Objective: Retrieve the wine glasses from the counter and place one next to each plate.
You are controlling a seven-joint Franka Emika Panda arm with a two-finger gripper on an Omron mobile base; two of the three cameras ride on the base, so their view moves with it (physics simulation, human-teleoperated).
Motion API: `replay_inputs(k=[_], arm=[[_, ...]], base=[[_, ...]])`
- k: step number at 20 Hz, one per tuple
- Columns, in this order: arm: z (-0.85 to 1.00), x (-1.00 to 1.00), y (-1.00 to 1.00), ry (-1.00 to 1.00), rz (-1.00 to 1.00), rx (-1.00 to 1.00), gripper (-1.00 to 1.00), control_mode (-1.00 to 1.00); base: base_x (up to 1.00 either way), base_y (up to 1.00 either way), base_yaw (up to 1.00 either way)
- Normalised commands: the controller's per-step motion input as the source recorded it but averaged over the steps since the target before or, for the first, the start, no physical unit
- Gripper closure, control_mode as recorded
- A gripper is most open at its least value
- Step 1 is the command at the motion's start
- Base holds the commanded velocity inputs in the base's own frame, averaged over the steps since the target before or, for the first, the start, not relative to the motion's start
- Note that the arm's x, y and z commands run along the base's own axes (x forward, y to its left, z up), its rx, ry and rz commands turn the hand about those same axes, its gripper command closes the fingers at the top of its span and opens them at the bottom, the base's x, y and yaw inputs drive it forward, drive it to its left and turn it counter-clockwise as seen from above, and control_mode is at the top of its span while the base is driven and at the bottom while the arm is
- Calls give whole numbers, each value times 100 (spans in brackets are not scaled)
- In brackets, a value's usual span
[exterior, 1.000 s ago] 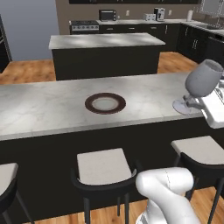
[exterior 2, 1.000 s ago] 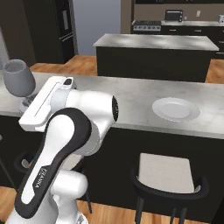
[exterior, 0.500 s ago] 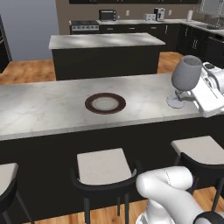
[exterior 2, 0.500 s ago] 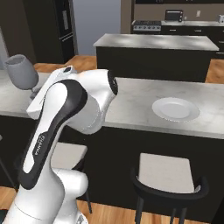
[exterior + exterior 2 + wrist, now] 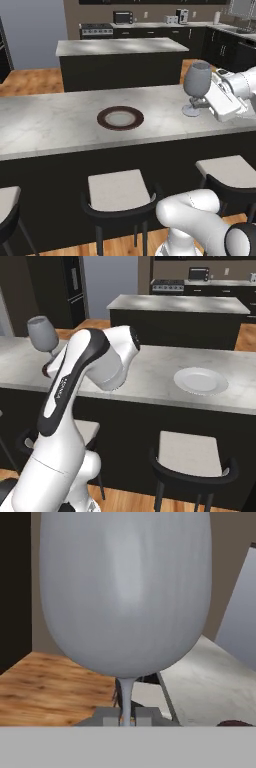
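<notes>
In front of bar, gripper point(image 5: 198, 104) carried wine glass point(image 5: 196, 80) leftward.

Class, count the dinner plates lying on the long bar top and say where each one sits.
2. The brown-rimmed plate lies mid-bar, left of the held wine glass; the white plate lies farther right, above a stool. None seems hidden.

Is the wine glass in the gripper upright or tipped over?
Upright: the wine glass has its bowl above the stem and foot, with the gripper shut on its stem.
</notes>
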Motion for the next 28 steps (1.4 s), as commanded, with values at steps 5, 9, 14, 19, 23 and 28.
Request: replay_inputs(k=[5,9,14,19,23,28], arm=[[-30,39,0,2,0,0,100,-100],[-35,35,0,1,-1,0,100,-100],[-29,42,0,4,-2,0,100,-100],[-22,41,0,2,-2,0,100,-100],[-22,39,0,1,-2,0,100,-100],[-19,38,0,0,-2,0,100,-100]], base=[[0,0,0],[0,0,0],[0,0,0],[0,0,0],[0,0,0],[0,0,0]])
